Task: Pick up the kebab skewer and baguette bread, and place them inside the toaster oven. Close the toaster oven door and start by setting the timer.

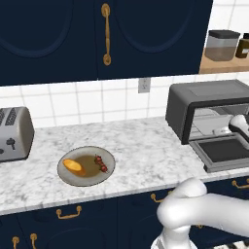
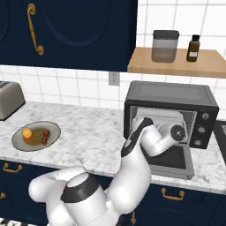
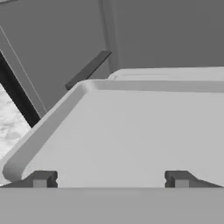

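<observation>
The baguette bread point(image 1: 74, 166) point(image 2: 27, 133) and the kebab skewer point(image 1: 101, 164) point(image 2: 45, 136) lie side by side on a grey plate point(image 1: 110, 159) at the left of the counter. At the right stands the dark grey toaster oven point(image 1: 204, 95) point(image 2: 172, 93), its door point(image 1: 223, 151) point(image 2: 174, 160) dropped flat. My hand point(image 2: 176, 131) reaches into the oven's mouth, far from the plate. In the hand view my gripper point(image 3: 110, 179) is open with nothing between its fingers, just above the front edge of the pale inner tray point(image 3: 131, 127).
A silver two-slot toaster point(image 1: 14, 132) stands at the far left of the marble counter. On a wooden shelf point(image 2: 176, 66) above the oven are a jar point(image 2: 165, 45) and a dark bottle point(image 2: 193, 47). Navy cabinets hang over the counter.
</observation>
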You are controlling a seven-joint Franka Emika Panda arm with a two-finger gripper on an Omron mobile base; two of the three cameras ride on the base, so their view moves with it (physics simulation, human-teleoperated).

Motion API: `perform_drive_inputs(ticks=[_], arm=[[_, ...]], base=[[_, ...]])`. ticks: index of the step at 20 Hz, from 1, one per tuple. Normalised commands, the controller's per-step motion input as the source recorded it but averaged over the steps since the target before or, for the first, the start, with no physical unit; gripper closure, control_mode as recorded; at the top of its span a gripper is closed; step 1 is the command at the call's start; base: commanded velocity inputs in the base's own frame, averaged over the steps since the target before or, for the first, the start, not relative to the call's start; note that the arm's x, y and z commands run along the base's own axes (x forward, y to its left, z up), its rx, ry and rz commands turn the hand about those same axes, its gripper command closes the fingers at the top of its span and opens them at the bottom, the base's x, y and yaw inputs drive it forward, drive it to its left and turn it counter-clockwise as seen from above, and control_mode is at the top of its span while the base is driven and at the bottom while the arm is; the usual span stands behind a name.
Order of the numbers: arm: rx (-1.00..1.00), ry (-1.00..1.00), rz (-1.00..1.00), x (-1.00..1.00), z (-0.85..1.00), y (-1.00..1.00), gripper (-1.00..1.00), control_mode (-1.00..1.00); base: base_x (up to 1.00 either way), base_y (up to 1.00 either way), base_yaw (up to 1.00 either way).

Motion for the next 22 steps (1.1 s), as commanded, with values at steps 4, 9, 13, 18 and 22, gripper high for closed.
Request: perform_drive_inputs(ticks=[4, 9, 13, 18, 22], arm=[[0.00, 0.10, 0.01, -0.65, 0.33, -0.06, -1.00, -1.00], [0.00, 0.00, 0.02, -0.87, 0.95, 0.10, -1.00, -1.00], [-0.04, 0.08, -0.16, -1.00, 0.37, 0.63, -1.00, -1.00], [-0.10, 0.20, -0.12, -0.65, 0.09, 1.00, -1.00, -1.00], [-0.11, 0.23, 0.01, -0.05, 0.00, 1.00, -1.00, -1.00]], base=[[0.00, 0.00, 0.00], [0.00, 0.00, 0.00], [0.00, 0.00, 0.00], [0.00, 0.00, 0.00], [0.00, 0.00, 0.00]])
